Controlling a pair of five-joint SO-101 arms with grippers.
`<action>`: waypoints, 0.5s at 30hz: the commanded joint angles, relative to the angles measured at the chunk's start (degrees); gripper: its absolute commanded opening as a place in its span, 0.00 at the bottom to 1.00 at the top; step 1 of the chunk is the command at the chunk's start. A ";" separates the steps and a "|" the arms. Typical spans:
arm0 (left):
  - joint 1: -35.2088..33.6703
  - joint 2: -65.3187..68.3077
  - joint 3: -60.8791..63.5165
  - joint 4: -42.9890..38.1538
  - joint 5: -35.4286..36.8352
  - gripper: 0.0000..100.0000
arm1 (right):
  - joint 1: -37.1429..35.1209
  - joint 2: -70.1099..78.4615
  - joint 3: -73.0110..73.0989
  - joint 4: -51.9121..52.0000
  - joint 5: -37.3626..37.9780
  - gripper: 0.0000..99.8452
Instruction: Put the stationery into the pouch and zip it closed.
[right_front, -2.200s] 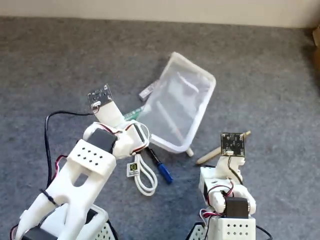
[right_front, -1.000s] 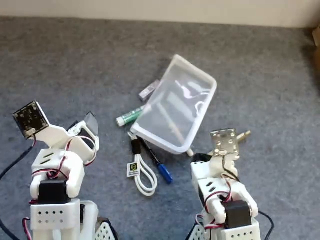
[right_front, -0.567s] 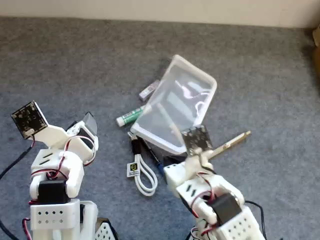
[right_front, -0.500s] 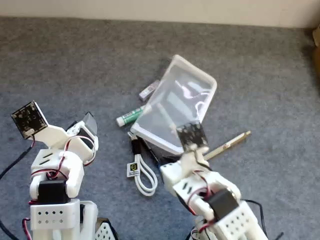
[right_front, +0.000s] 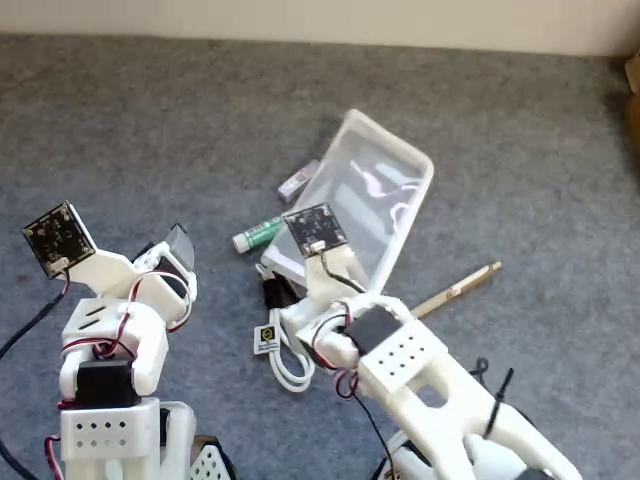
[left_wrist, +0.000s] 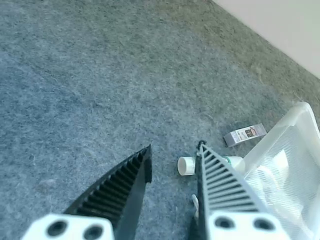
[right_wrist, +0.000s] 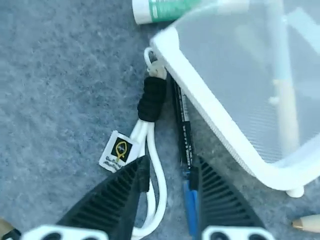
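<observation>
The translucent white pouch (right_front: 368, 205) lies open-mouthed on the grey carpet, with a few items faintly visible inside. My right gripper (right_wrist: 170, 167) hangs open just above the black pen (right_wrist: 181, 125) with its blue cap (right_wrist: 190, 205), one finger over the white cable (right_wrist: 156, 167). A green marker (right_front: 258, 235) and a small box (right_front: 298, 181) lie beside the pouch. A wooden pencil (right_front: 456, 289) lies off to the pouch's right. My left gripper (left_wrist: 174, 150) stands open and empty, pulled back, with the green marker (left_wrist: 186, 165) beyond its fingertips.
The white cable (right_front: 288, 358) has a black tie (right_wrist: 152, 97) and a paper tag (right_wrist: 119, 150). The right arm's body covers the pen in the high view. A pale wall edge runs along the far side of the carpet.
The left arm drew back from the pouch, then stayed still. The right arm swung from the right side leftward and now reaches over the pen and cable.
</observation>
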 joint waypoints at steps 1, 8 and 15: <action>-0.66 -1.01 -0.84 -1.58 -0.35 0.15 | -1.63 3.30 -4.00 -5.58 -0.62 0.15; -4.97 -1.01 -0.92 -1.58 -0.35 0.15 | -8.48 7.34 -4.00 -8.84 -0.62 0.15; -4.97 -1.01 -0.92 -1.58 -0.53 0.15 | -9.10 14.11 -4.00 -13.85 -0.62 0.15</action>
